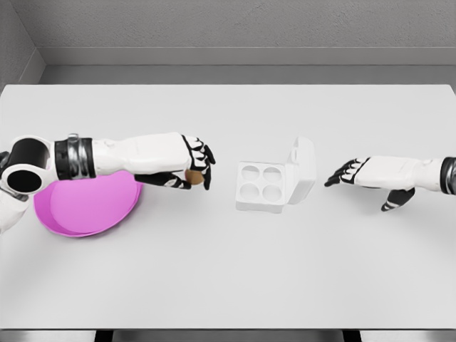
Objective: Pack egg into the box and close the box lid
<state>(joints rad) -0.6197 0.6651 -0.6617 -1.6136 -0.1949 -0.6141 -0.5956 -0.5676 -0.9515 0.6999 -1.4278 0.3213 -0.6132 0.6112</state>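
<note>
Egg (192, 175) mostly hidden within left hand (191, 165); bowl (85, 206) partly behind forearm.

Left robot hand (191, 169) grips brown egg (192, 176) beside open white box (274, 184).

Simulated tabletop test cell, not a lived-in room. Rendered look throughout: flat shading, clean edges, no clutter. Large plain white table (228, 278) fills most of the view, dark legs just visible at the bottom edge. Behind it a bare grey wall (242, 25) with a lighter baseboard strip, and a side wall meeting it at the left corner. Props are sparse, lab-style: a pink bowl (85, 206) and a small white four-cup egg box (265, 187), lid raised. Two white robot arms reach in from the sides.
</note>
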